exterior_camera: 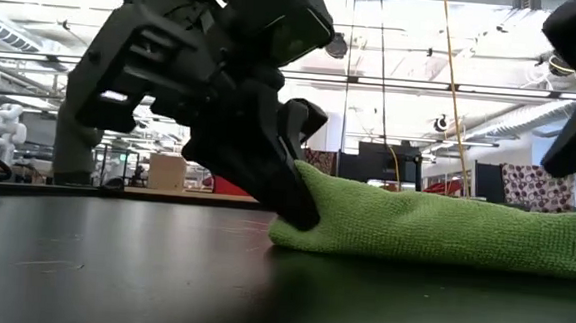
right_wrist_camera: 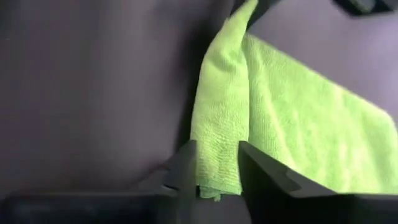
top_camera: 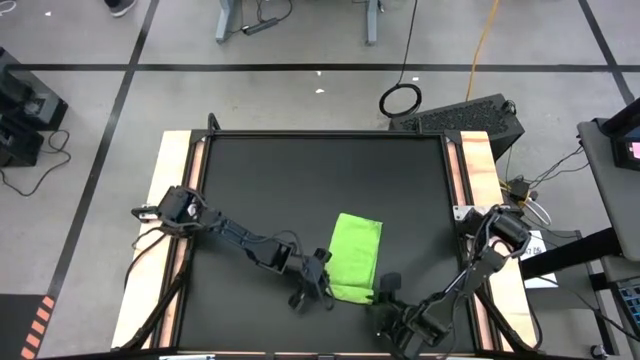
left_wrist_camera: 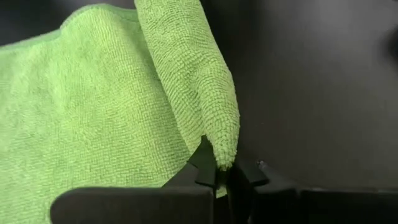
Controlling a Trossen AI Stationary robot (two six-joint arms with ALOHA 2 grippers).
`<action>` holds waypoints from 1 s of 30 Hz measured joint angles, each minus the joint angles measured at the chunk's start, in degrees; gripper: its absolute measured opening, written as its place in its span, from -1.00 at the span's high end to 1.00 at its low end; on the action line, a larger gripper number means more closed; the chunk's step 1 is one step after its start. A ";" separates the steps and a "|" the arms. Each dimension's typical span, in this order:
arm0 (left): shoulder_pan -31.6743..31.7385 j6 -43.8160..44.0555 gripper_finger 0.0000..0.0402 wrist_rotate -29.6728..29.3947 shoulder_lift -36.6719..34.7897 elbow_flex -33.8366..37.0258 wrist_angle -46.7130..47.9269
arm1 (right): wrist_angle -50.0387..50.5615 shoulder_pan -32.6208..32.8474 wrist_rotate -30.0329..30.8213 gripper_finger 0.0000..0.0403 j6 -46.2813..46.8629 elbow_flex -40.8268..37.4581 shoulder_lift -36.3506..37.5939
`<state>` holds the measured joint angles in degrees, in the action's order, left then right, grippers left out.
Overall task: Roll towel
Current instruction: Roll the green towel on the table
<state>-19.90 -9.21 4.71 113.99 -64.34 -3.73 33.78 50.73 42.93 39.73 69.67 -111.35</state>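
The left gripper (left_wrist_camera: 225,177) is pinched together on a corner of the towel (left_wrist_camera: 93,106), its two dark fingers (left_wrist_camera: 202,165) meeting with a narrow fold of lime-green cloth standing up between them. In the high view this gripper (top_camera: 322,285) sits at the towel's (top_camera: 355,257) near-left corner, with its arm stretching away from the towel toward the left edge of the table (top_camera: 300,180). The right gripper (right_wrist_camera: 217,177) is open over the towel (right_wrist_camera: 292,130), its fingers (right_wrist_camera: 183,168) set on either side of a raised ridge of fabric that runs away from them along the cloth's edge. From above, that gripper (top_camera: 383,292) is at the towel's near-right corner, its arm bending off toward the table's right side. The towel itself lies on the black table surface as a narrow folded strip, its far end pointing toward the table's back edge and its near end caught by the left gripper only. In the low view the towel (exterior_camera: 444,226) rests flat on the table (exterior_camera: 112,261), with a dark gripper (exterior_camera: 291,192) pressed against its end.
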 joint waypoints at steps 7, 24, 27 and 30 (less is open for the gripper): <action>2.35 6.55 0.93 5.00 0.04 0.00 -0.02 | -7.73 2.37 0.69 0.10 -10.43 0.00 -1.58; 6.42 24.00 0.94 17.25 3.34 -0.17 -0.39 | -8.14 1.62 9.07 0.11 -17.74 0.31 -8.22; 6.99 26.78 0.94 21.49 5.77 -0.28 -3.66 | -7.79 1.23 8.85 0.11 -18.17 0.31 -8.97; 7.17 27.71 0.94 22.71 6.43 -0.24 -5.54 | -6.52 0.82 8.78 0.11 -17.42 0.33 -9.06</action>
<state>-12.73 18.50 27.42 120.42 -64.58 -9.26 27.26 51.54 51.71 22.32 70.00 -120.42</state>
